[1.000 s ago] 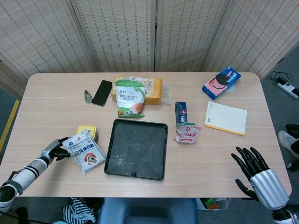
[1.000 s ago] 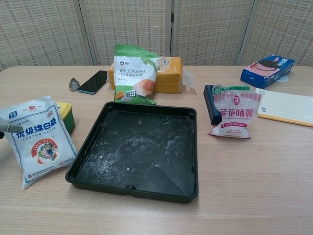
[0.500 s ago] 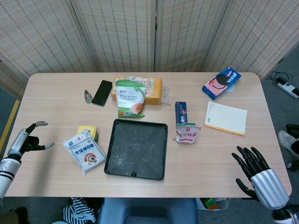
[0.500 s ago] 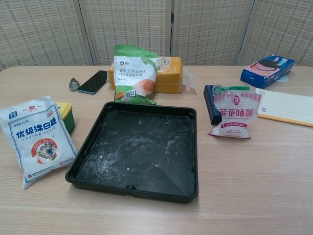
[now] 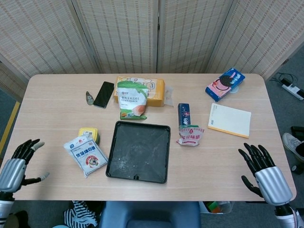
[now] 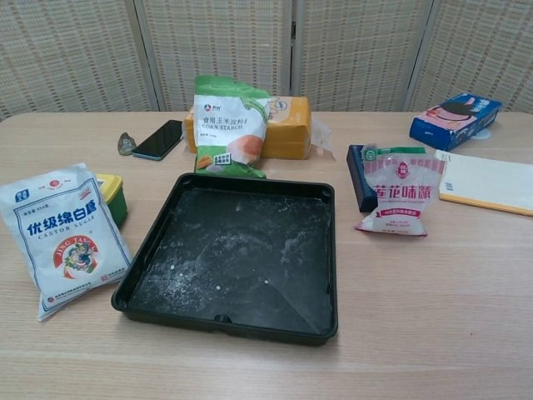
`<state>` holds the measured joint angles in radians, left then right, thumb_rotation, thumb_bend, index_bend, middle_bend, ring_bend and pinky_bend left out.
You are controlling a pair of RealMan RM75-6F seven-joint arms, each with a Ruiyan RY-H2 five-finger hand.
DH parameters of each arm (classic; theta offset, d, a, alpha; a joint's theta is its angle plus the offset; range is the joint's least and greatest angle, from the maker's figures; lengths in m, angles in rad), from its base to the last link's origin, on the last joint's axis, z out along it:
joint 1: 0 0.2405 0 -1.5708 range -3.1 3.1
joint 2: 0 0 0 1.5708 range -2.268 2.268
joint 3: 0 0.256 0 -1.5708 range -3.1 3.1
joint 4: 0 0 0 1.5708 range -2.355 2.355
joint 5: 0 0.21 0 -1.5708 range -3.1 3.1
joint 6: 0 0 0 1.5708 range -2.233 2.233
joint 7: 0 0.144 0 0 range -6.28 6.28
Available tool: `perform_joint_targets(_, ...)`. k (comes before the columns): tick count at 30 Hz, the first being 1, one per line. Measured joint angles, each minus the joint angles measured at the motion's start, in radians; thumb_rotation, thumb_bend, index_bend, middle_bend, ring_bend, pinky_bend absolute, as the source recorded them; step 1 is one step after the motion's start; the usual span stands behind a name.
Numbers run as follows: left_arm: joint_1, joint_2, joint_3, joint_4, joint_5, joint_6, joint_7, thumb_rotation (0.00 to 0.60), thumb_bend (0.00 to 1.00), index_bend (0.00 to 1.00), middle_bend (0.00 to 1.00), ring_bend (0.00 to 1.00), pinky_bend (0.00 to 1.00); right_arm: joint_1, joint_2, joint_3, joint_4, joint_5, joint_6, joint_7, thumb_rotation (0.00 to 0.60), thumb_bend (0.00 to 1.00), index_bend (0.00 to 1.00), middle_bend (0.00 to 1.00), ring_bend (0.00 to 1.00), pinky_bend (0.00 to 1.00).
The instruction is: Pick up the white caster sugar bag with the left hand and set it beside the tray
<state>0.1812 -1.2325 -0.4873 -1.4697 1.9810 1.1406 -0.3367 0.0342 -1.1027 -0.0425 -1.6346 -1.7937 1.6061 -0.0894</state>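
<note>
The white caster sugar bag (image 5: 86, 155) (image 6: 63, 237) lies on the table just left of the black tray (image 5: 138, 151) (image 6: 236, 255), its top leaning on a small yellow tub (image 5: 89, 134) (image 6: 111, 197). My left hand (image 5: 15, 168) hovers at the table's near left corner, fingers spread, holding nothing, well apart from the bag. Over the near right corner my right hand (image 5: 263, 172) is also spread and empty. Neither hand shows in the chest view.
Behind the tray stand a corn starch bag (image 5: 131, 100) and a yellow box (image 5: 154, 92). A phone (image 5: 103, 94) lies back left. Right of the tray sit a pink-white seasoning bag (image 5: 190, 135), a dark blue box (image 5: 184, 114), a notepad (image 5: 230, 120) and a cookie pack (image 5: 225, 83).
My left hand let go of the sugar bag's corner and drew back left and toward the near table edge, fingers opening. The bag stayed beside the tray. The right hand barely shifted.
</note>
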Motion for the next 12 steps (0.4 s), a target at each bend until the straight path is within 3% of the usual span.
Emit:
perform_joint_targets(6,0.026,-0.001,0.107,0.009,-0.019,0.054,0.237,0.6,0.17,0.09,0.02,0.0,0.0,-0.006,-0.025,0.03,-0.013,0.055,-0.005,-0.075,0.6,0.35,0.0,0.0,0.0,0.0)
perform_joint_targets(12,0.02,0.006,0.183,-0.05,-0.138,0.041,0.442,0.6,0.17,0.09,0.02,0.0,0.0,-0.004,-0.02,0.02,-0.019,0.046,-0.02,-0.067,0.6,0.35,0.0,0.0,0.0,0.0)
